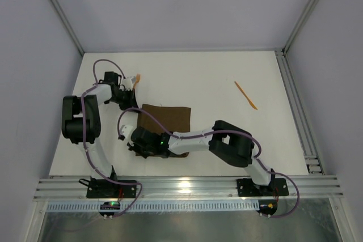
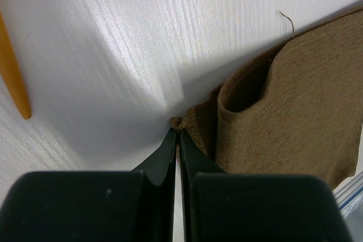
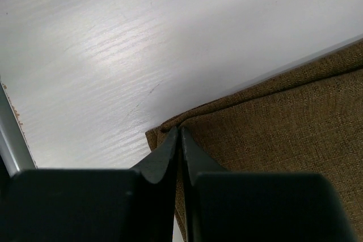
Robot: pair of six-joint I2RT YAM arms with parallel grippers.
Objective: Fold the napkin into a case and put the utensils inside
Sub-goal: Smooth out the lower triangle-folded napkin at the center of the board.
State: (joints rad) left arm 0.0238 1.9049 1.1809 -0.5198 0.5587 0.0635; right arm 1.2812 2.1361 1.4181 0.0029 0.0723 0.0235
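From above, the napkin [image 1: 167,120] lies folded mid-table [image 1: 227,72]. One utensil [image 1: 136,79] sits just behind my left gripper [image 1: 129,102], the other utensil [image 1: 245,94] well off right, neither inside yet. My right gripper [image 1: 135,145] is at the near-left corner.

Left wrist: fingers pressed together, apparently nipping the far-left corner of the cloth [image 2: 295,100].

Right wrist: fingers closed on the near corner [image 3: 272,134]. I judge both corners are held so that I can straighten the folded cloth.
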